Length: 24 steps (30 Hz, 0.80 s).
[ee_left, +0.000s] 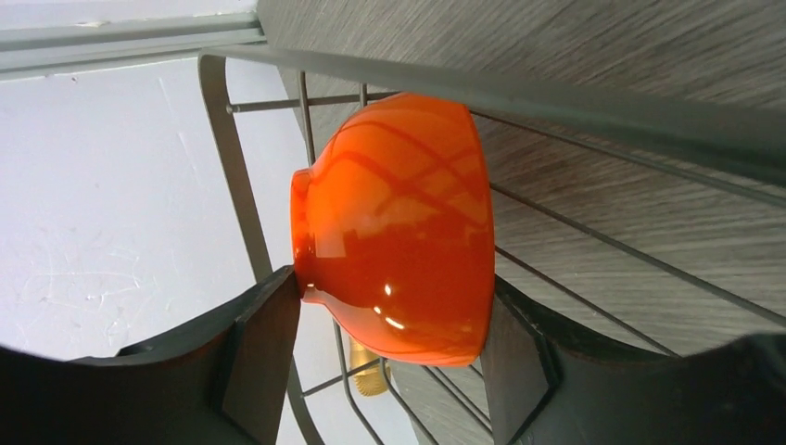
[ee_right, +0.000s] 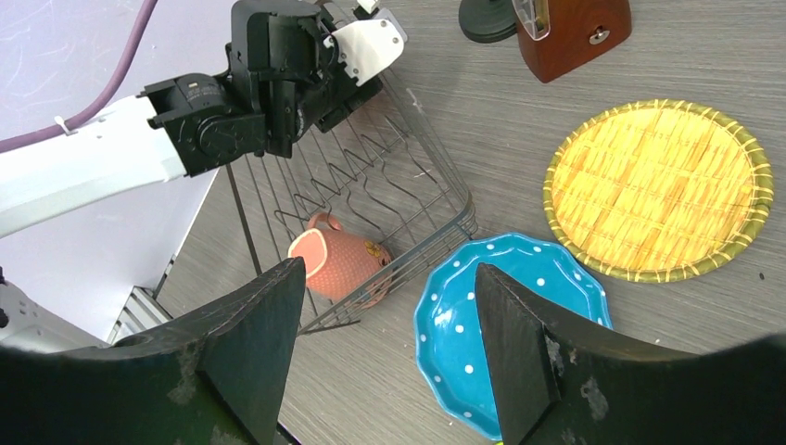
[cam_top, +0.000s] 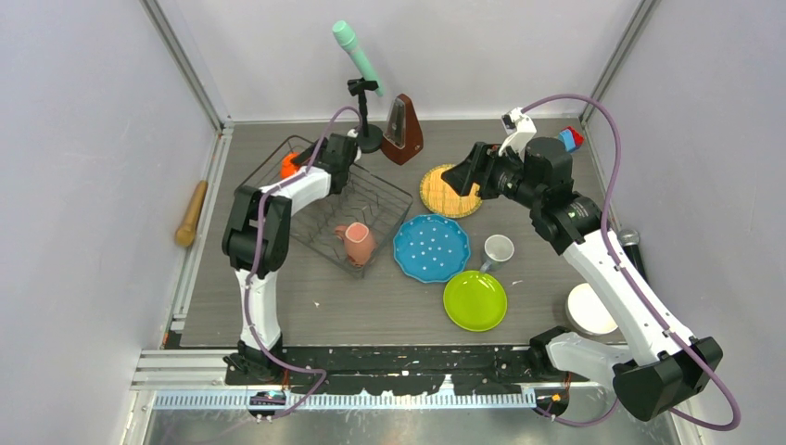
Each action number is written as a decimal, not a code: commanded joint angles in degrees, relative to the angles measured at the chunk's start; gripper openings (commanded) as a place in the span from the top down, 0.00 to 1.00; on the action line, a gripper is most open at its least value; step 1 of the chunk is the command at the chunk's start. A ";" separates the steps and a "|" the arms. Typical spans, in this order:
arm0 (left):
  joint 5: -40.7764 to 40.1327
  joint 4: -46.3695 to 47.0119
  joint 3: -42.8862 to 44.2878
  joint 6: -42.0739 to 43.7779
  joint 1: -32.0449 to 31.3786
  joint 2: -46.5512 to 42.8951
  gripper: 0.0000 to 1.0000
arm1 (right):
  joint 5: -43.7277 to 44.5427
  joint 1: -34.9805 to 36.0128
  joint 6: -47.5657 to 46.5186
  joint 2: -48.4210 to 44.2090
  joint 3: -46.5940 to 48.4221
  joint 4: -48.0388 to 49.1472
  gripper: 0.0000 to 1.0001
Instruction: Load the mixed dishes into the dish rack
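Observation:
The orange bowl [ee_left: 399,222] is upside down, tilted, in the far left corner of the dish rack [cam_top: 375,197], also seen from above [cam_top: 290,165]. My left gripper [ee_left: 394,311] is shut on it, one finger at its foot and one at its rim. The pinkish-tan mug [cam_top: 358,243] stands upside down in the rack's near corner. My right gripper [cam_top: 461,178] is open and empty, above the yellow woven-look plate [cam_top: 436,193]. The blue dotted plate [cam_top: 431,247], small grey mug [cam_top: 498,250], lime-green plate [cam_top: 475,300] and white bowl [cam_top: 589,311] are on the table.
The brown metronome [cam_top: 403,132] and the black microphone stand [cam_top: 366,93] stand behind the rack. A gold microphone lies off the table's left edge. A small red and blue object [cam_top: 571,139] sits at the far right.

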 commanded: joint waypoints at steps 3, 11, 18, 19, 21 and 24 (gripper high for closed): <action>7.68 -12.98 6.44 -7.14 0.29 1.21 0.13 | 0.30 -0.15 0.75 -0.43 2.36 0.50 0.27; 11.07 -18.21 6.39 -9.70 0.28 -2.09 0.00 | -0.03 -0.20 0.48 -0.25 2.84 0.07 0.27; 9.92 -19.26 8.43 -14.00 0.96 -4.47 0.03 | -0.51 -0.15 0.38 -0.22 2.74 0.06 0.27; 9.55 -18.96 8.69 -14.62 1.29 -4.24 0.06 | -0.54 -0.15 0.37 -0.32 2.68 0.06 0.27; 8.93 -18.66 9.42 -16.33 2.28 -3.45 0.11 | -0.59 -0.15 0.20 -0.42 2.49 0.02 0.27; 8.01 -17.98 10.57 -17.95 3.20 -2.19 0.19 | -0.65 -0.15 -0.20 -0.39 2.72 -0.65 0.27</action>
